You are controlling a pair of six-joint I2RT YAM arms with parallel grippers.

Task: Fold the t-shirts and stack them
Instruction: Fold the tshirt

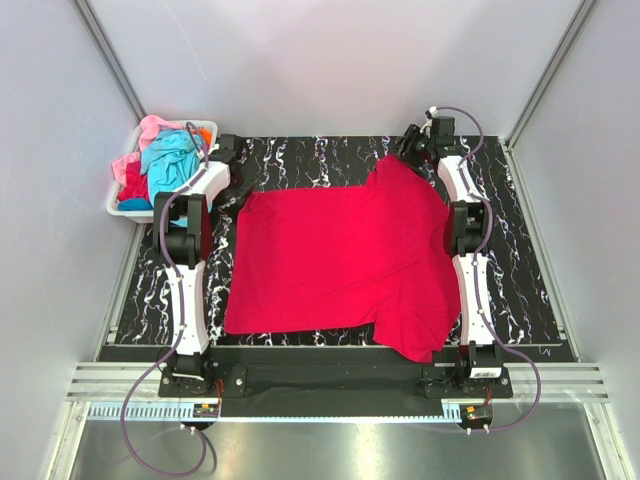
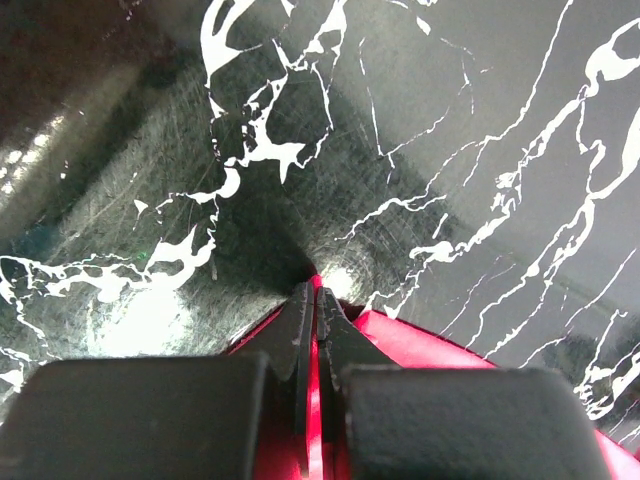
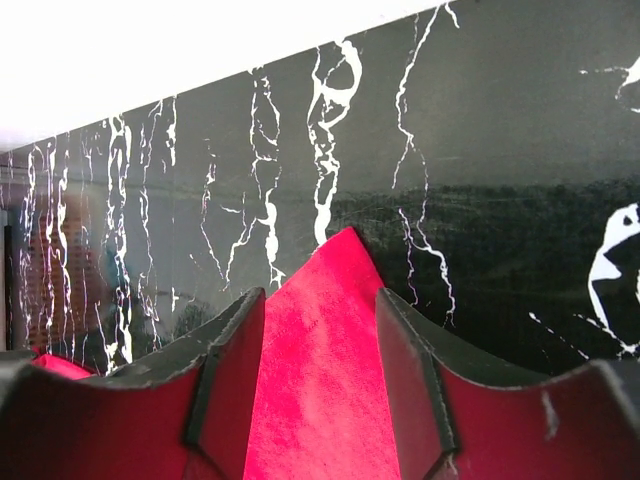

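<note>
A crimson-red t-shirt lies spread flat on the black marbled table, with one sleeve hanging toward the near right. My left gripper sits at the shirt's far-left corner. In the left wrist view it is shut on a thin edge of the red cloth. My right gripper sits at the shirt's far-right corner. In the right wrist view its jaws stand apart, with a peak of red cloth lying between them, not pinched.
A white plastic basket stands off the table's far-left corner. It holds a turquoise t-shirt, a pink one and an orange one. Grey walls close in both sides, and a metal rail runs along the near edge.
</note>
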